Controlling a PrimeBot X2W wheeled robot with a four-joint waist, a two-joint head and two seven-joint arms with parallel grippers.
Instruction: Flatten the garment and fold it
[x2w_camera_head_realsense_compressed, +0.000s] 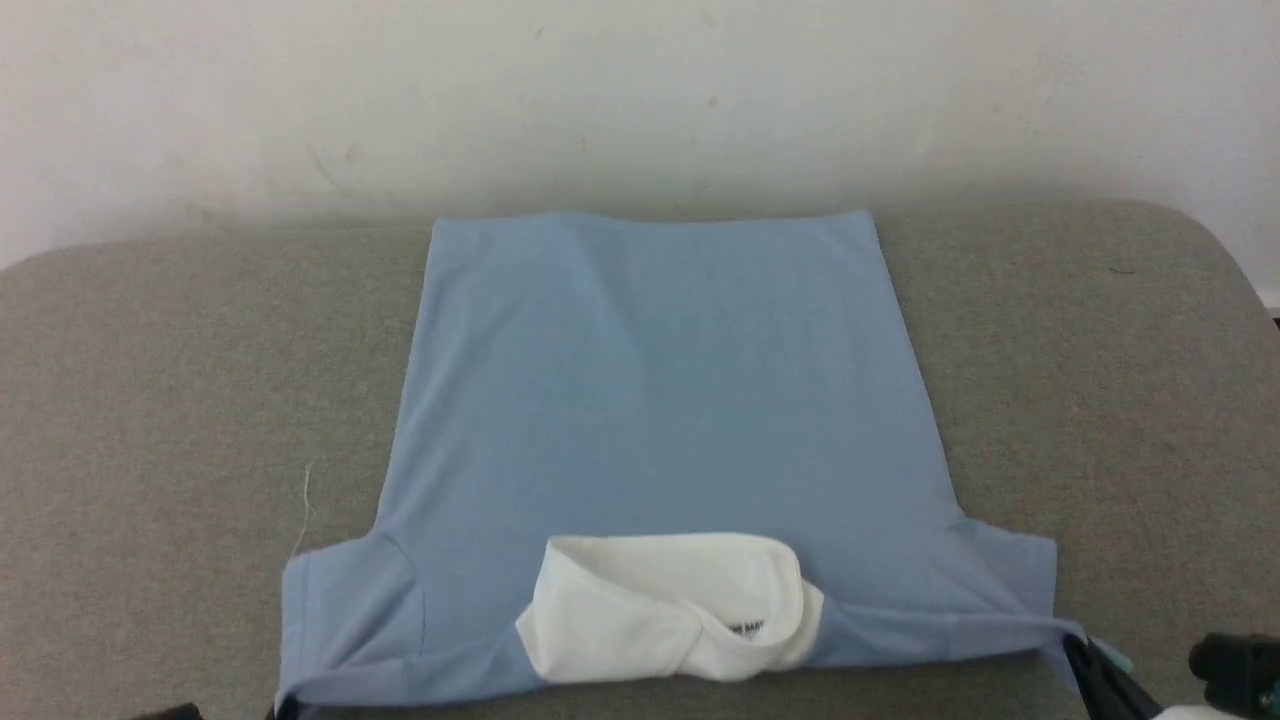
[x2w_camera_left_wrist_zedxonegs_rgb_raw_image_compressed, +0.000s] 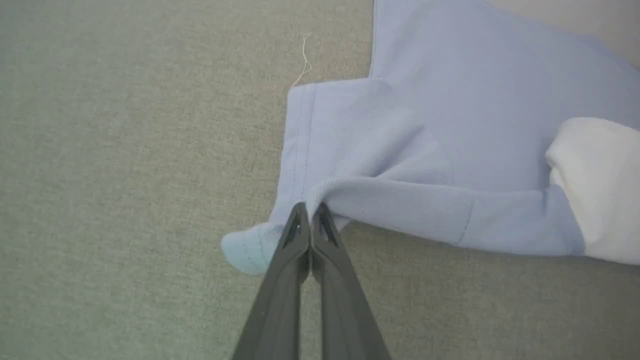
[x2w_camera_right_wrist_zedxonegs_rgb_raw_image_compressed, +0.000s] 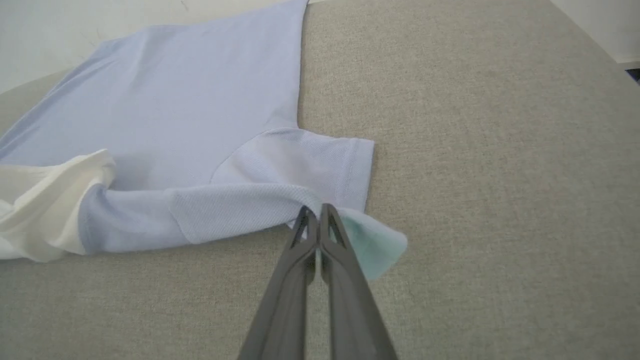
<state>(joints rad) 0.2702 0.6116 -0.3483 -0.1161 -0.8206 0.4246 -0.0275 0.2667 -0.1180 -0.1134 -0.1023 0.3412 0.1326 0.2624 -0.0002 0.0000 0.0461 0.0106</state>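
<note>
While flat on coarse grey cloth (x2w_camera_head_realsense_compressed: 150, 400), blue piqué garment (x2w_camera_head_realsense_compressed: 660, 400), sleeve corners tight in left tool (x2w_camera_left_wrist_zedxonegs_rgb_raw_image_compressed: 310, 212) and right tool (x2w_camera_right_wrist_zedxonegs_rgb_raw_image_compressed: 316, 215).

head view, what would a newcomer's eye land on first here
The light blue shirt stands out first, spread across the middle of the grey surface with its hem toward the wall. Next is its white collar, bunched at the near edge. In the wrist views, the left gripper and the right gripper are each shut on that near edge, one at either end.
</note>
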